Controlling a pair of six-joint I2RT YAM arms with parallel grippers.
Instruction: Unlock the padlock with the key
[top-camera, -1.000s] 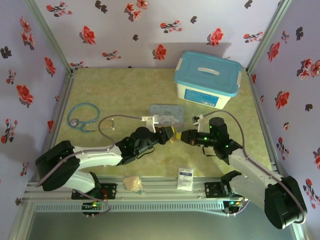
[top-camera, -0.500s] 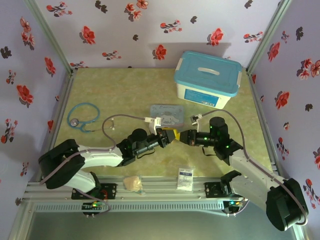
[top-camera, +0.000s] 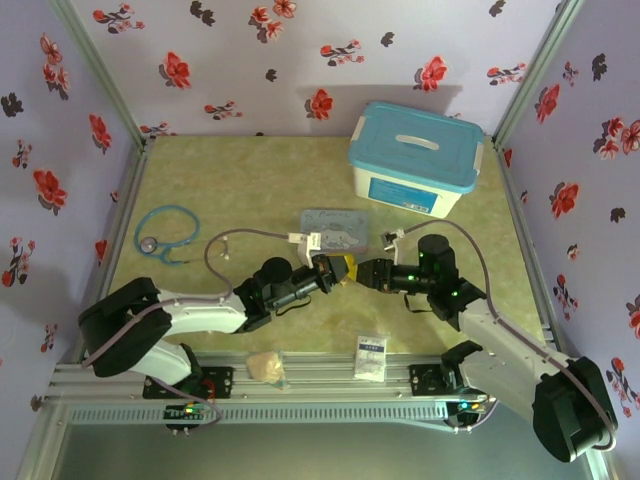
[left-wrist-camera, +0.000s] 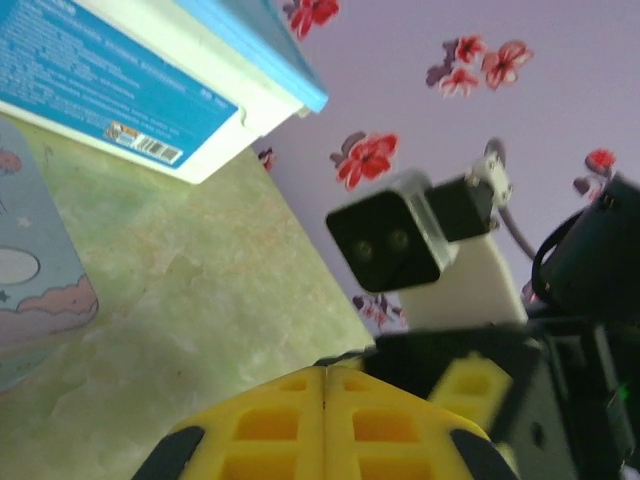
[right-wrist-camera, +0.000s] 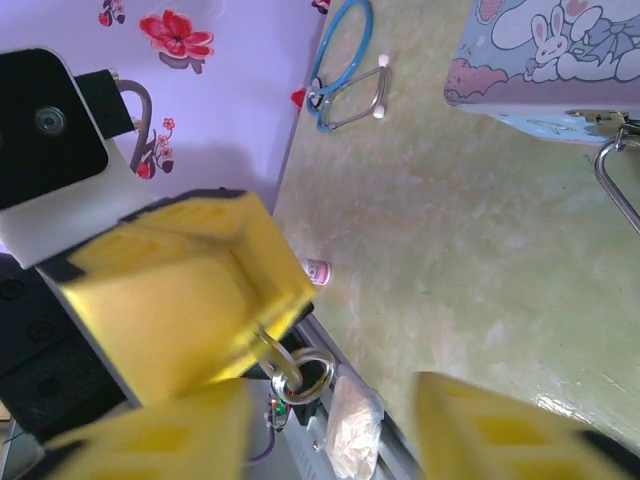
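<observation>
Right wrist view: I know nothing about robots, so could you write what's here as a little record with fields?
left gripper: shut, pinching a thin metal piece with a ring, apparently the key
right gripper: open, yellow fingers apart, holding nothing
tin: blue, bunny print, lying on the table
stethoscope: blue, on the table near the wall

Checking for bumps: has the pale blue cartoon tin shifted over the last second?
No. The pale blue cartoon tin still lies equally far from the blue-lidded white box.
</observation>
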